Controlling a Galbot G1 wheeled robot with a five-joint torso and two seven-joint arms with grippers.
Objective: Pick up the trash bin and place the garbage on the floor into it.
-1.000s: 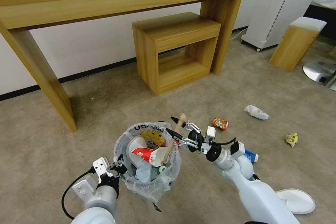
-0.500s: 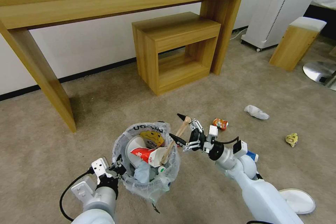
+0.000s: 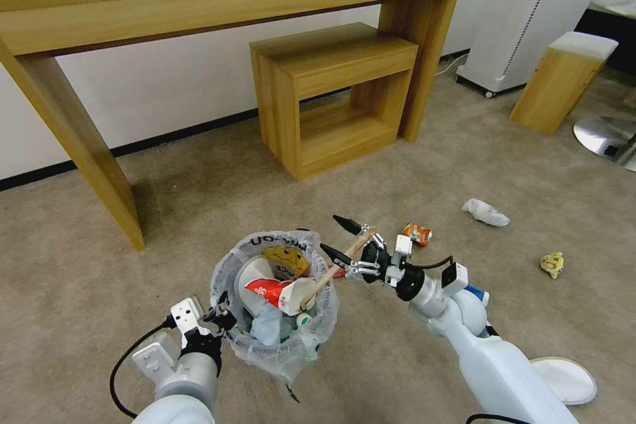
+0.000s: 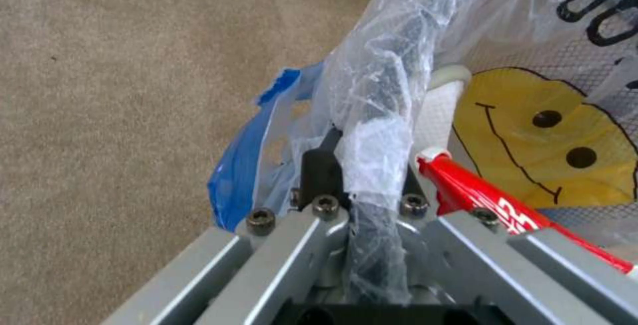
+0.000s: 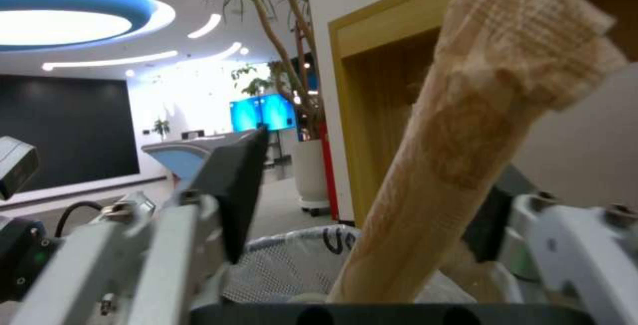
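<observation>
Nearest me, my left gripper (image 3: 222, 319) is clamped on the near-left rim of the bin (image 3: 275, 305); the left wrist view shows its jaws pinching the bagged rim (image 4: 379, 130) between them, so the bin is held and, I judge, steady enough to load.

Inside the bin lies a red-and-white cup (image 3: 281, 291) on top of other litter, and the lower end of the stick (image 3: 331, 269) rests against that cup. The stick's long axis runs from there up and away to my right, out over the far-right rim, and its upper end sits between the fingers of my right gripper (image 3: 348, 240). Those fingers are spread wide. In the right wrist view the stick (image 5: 458, 150) stands nearer one pad (image 5: 488, 230) and well clear of the other, so I read it as released, not gripped.

That is the relation I care about: the stick leans outward toward the right gripper, most of its length above the rim. If I pull the gripper back along that axis it may tip out, so I would back off gently.

Farther out on the floor (image 3: 411, 165), all to my right: a blue-white cup (image 3: 476, 295) partly behind the right arm, a slipper (image 3: 563, 377), an orange can (image 3: 417, 234), a yellow wad (image 3: 552, 264) and a white tissue (image 3: 485, 212). The right arm is nearer to all of them.
</observation>
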